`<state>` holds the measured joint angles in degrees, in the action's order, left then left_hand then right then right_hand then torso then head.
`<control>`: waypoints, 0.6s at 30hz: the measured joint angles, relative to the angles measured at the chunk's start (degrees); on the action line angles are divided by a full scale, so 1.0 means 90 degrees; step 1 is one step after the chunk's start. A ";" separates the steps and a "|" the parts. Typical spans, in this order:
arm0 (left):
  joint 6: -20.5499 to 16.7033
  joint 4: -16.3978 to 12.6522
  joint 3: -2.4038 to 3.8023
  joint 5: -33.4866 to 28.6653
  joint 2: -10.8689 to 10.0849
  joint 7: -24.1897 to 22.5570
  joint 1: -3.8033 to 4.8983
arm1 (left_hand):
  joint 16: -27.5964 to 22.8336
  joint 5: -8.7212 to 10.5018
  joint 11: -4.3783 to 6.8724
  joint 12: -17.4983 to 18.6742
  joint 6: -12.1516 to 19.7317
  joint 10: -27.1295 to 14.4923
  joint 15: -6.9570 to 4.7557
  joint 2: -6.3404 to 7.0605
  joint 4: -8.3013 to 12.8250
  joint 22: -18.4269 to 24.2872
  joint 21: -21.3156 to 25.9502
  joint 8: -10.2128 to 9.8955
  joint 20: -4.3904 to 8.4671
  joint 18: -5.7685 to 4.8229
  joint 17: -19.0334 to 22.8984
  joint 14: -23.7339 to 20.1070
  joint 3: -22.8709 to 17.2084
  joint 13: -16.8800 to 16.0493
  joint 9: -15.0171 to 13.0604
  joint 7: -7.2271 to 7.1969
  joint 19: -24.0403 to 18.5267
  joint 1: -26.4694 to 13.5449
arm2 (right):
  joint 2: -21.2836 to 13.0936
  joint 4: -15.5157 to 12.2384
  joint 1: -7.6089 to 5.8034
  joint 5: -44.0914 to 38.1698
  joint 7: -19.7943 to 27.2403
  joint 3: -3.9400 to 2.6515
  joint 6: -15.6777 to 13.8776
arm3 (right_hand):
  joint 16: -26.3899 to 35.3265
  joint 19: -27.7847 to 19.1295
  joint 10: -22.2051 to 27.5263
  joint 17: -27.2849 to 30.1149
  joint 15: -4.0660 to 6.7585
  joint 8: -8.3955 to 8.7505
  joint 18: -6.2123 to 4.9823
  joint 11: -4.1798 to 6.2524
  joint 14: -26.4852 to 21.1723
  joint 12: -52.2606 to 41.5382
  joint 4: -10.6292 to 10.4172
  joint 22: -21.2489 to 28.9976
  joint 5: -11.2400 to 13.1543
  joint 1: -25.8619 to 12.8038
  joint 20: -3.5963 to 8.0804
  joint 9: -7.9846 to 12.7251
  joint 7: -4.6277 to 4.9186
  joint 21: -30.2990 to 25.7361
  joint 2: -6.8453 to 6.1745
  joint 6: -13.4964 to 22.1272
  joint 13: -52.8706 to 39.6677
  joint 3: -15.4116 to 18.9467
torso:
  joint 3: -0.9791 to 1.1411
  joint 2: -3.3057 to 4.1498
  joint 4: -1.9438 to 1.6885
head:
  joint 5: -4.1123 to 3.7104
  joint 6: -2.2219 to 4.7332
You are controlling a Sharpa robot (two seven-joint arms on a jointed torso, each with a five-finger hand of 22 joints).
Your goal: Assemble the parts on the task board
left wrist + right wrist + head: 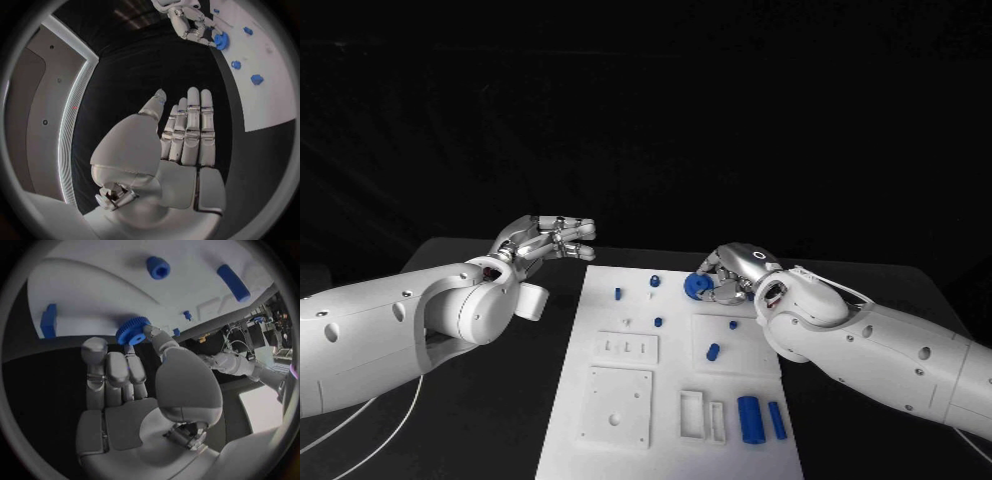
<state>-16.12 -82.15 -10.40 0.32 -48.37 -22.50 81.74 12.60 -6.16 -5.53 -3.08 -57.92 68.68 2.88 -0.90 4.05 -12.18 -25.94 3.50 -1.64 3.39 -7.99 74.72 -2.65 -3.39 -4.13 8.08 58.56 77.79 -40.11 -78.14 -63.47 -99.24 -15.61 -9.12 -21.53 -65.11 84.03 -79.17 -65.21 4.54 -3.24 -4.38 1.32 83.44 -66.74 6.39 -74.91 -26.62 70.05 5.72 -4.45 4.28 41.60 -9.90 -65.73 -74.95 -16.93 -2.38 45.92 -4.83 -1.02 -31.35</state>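
Your right hand (728, 277) pinches a blue gear (697, 286); your left hand (548, 240) holds nothing.

Look at the right wrist view: the thumb and a fingertip of your right hand meet on the toothed rim of the gear, at the far tips of the hand, over the edge of the white task board (625, 425); the other fingers lie side by side, lightly bent. Beyond those fingertips you see a short blue cylinder (158, 267) and a longer blue bar (233, 282) lying on the board, and a blue block (49, 320) off to the side of the hand. Your left hand hangs over the black table (516, 430) just beside the board's far corner, its fingers straight, close together and apart from the thumb.
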 measured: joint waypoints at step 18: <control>0.0000 0.0004 -0.0001 -0.0001 0.0017 0.0005 0.0000 | 0.0000 0.0000 0.0000 0.0000 0.0000 0.0000 0.0000 0.0000 0.0000 0.0016 0.0000 0.0000 0.0000 0.0000 0.0000 0.0000 0.0000 0.0000 0.0000 0.0000 0.0000 0.0000 | 0.0434 -0.0302 -0.0003 -0.0263 -0.0153 0.0016 -0.0464 | 0.0000 0.0000 -0.0011 0.0037 0.0018 -0.0027 0.0000 -0.0011 0.0019 0.0000 -0.0096 0.0000 0.0073 0.0033 0.0000 0.0029 0.0000 0.0000 -0.0033 0.0002 0.0001 -0.0096 | -0.0009 0.0012 -0.0025 | 0.0021 0.0050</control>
<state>-16.12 -82.11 -10.41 0.31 -48.22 -22.46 81.74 12.60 -6.16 -5.53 -3.08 -57.92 68.68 2.88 -0.91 4.05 -12.04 -25.94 3.50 -1.64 3.39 -7.99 74.72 -2.65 -3.39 -4.13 8.08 58.56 77.80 -36.20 -80.86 -63.50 -101.61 -16.98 -8.97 -25.71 -65.11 84.03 -79.27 -64.87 4.71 -3.48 -4.38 1.22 83.62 -66.74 5.53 -74.91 -25.96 70.35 5.72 -4.18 4.28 41.60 -10.20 -65.71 -74.94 -17.79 -2.46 46.02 -5.06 -0.83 -30.90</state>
